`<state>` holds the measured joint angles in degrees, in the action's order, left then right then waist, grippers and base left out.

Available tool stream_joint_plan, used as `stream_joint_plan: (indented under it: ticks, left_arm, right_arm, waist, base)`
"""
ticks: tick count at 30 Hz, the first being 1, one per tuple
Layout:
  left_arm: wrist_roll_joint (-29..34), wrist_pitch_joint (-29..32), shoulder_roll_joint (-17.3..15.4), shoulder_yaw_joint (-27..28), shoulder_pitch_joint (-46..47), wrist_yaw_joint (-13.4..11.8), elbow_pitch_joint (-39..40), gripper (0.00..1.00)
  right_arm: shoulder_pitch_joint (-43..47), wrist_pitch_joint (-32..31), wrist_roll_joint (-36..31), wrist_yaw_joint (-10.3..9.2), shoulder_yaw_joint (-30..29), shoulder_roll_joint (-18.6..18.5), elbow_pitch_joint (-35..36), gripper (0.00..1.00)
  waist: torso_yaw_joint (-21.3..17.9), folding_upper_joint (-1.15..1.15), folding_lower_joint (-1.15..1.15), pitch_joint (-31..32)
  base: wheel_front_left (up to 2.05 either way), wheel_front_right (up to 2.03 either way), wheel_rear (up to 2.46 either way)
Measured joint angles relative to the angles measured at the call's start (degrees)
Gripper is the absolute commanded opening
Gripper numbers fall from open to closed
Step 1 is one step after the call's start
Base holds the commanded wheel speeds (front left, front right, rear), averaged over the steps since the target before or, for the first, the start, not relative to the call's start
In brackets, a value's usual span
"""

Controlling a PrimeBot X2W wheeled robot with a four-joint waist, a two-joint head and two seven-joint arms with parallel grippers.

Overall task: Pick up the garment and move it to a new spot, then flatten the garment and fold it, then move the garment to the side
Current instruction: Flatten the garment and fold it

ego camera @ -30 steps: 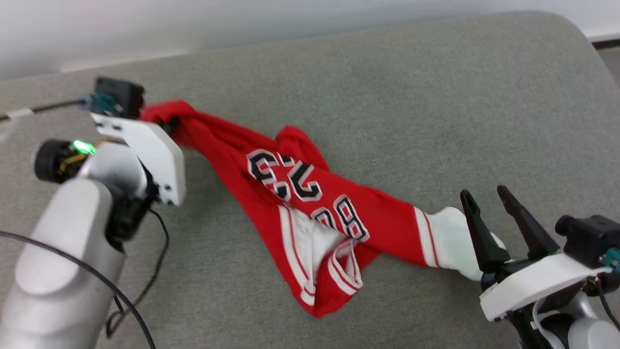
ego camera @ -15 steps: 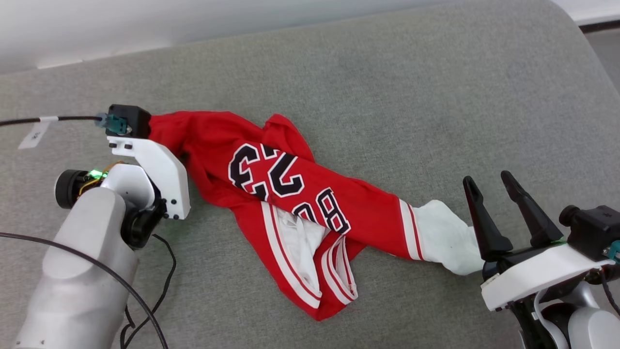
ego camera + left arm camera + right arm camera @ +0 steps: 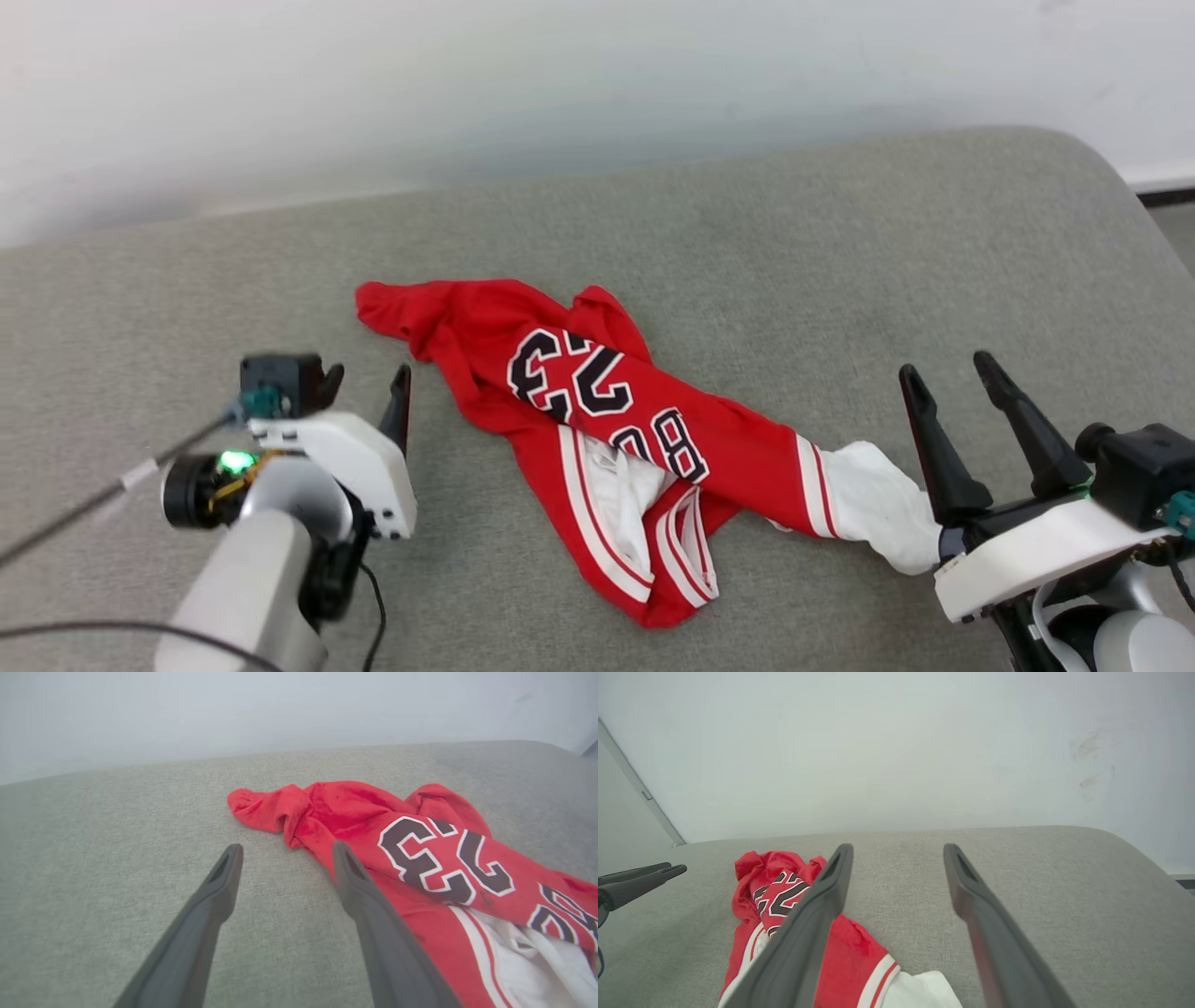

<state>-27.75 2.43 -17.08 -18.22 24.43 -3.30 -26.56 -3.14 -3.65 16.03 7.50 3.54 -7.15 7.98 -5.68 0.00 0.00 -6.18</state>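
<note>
The left pincer [image 3: 366,375] has its two long dark fingers spread wide with nothing between them, as the left wrist view [image 3: 286,847] shows. It hovers low over the grey upholstered surface [image 3: 840,243], just beside the far left end of the garment. In the left wrist view one finger crosses in front of the cloth's edge; whether it touches cannot be told. In the head view a strip of bare grey separates them. A small green light [image 3: 233,460] glows on that wrist, and a thin black cable [image 3: 84,499] runs off to the left.

The right pincer [image 3: 945,367] is likewise spread and grips nothing [image 3: 898,847]. Its fingers point up and away at the lower right. The base of one finger is right next to the garment's white sleeve [image 3: 873,504], though contact is unclear. The right wrist view also catches the left pincer [image 3: 675,867] at its left edge.

The bright red soft-fabric T-shirt with white short sleeves and red-and-white striped trim [image 3: 747,439] lies crumpled on the surface between the two pincers. It forms a long band running from far left to near right. Its far end is bunched into a red knot of folds [image 3: 355,812]. A black, white-edged number 23 [image 3: 565,373] faces up, upside down to the head camera. Below it, striped trim and white cloth are folded over each other. In the right wrist view the shirt [image 3: 850,952] lies partly behind one finger. A pale wall [image 3: 560,84] rises behind the surface.
</note>
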Motion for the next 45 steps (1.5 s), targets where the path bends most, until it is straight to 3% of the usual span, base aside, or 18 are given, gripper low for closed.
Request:
stream_joint_plan:
  ticks: [6, 15, 23, 28, 29, 30, 31, 36, 45]
  left_arm:
    - [0.8, 1.2, 1.6, -3.1, -7.1, -1.7, 9.9, 1.0]
    - [0.8, 16.3, 2.6, -13.3, -8.8, 2.7, 21.3, 1.0]
    - [-1.5, 27.0, 3.3, -17.4, -6.0, 5.1, 18.7, 1.0]
    - [-2.8, 30.3, 3.3, -18.1, -4.4, 6.1, 15.7, 1.0]
    - [-3.1, 30.4, 3.4, -18.1, -4.2, 6.2, 15.3, 0.84]
    - [-3.1, 30.3, 3.3, -18.1, -3.9, 6.2, 15.0, 0.14]
    - [-3.0, 30.3, 3.3, -18.0, -3.8, 6.2, 14.7, 0.0]
    - [-2.5, 27.1, 2.2, -16.3, -3.8, 5.1, 15.6, 0.0]
    - [-2.9, 18.9, -1.7, -8.1, -10.2, -2.1, 25.1, 0.0]
  right_arm:
    - [1.3, -0.3, -0.1, -0.01, 0.2, -0.4, -1.9, 1.0]
    - [1.8, -1.5, 0.6, 0.0, 0.8, -0.5, -2.4, 1.0]
    - [1.7, -2.2, 0.8, 0.0, 1.3, -0.4, -2.6, 1.0]
    - [1.0, -1.9, 1.6, 0.0, 1.5, -0.1, -3.5, 1.0]
    - [0.9, -1.6, 1.7, 0.0, 1.5, 0.0, -3.7, 1.0]
    - [0.9, -1.6, 1.7, 0.0, 1.4, 0.1, -4.0, 1.0]
    - [0.9, -1.6, 1.9, -0.01, 1.3, 0.3, -4.2, 1.0]
    - [1.2, -1.4, 2.2, 0.0, 0.1, 0.5, -4.7, 1.0]
    - [2.3, -2.6, 2.1, 0.0, -1.9, 0.5, -4.1, 1.0]
  waist:
    - [1.7, 0.0, 0.0, 2.9]
    - [0.5, 0.0, 0.0, 2.5]
    - [-2.1, 0.0, 0.0, -0.2]
    - [-3.7, 0.0, 0.0, -2.0]
    - [-4.0, 0.0, 0.0, -2.3]
    - [-4.2, 0.0, 0.0, -2.5]
    - [-4.4, 0.0, 0.0, -2.6]
    - [-3.9, 0.0, 0.0, -2.1]
    - [0.3, 0.0, 0.0, -0.5]
  base:
    - [0.0, 0.0, 0.0]
    - [0.0, 0.0, 0.0]
    - [0.0, 0.0, 0.0]
    - [0.0, 0.0, 0.0]
    - [0.0, 0.0, 0.0]
    - [0.0, 0.0, 0.0]
    - [0.0, 0.0, 0.0]
    - [0.0, 0.0, 0.0]
    - [0.0, 0.0, 0.0]
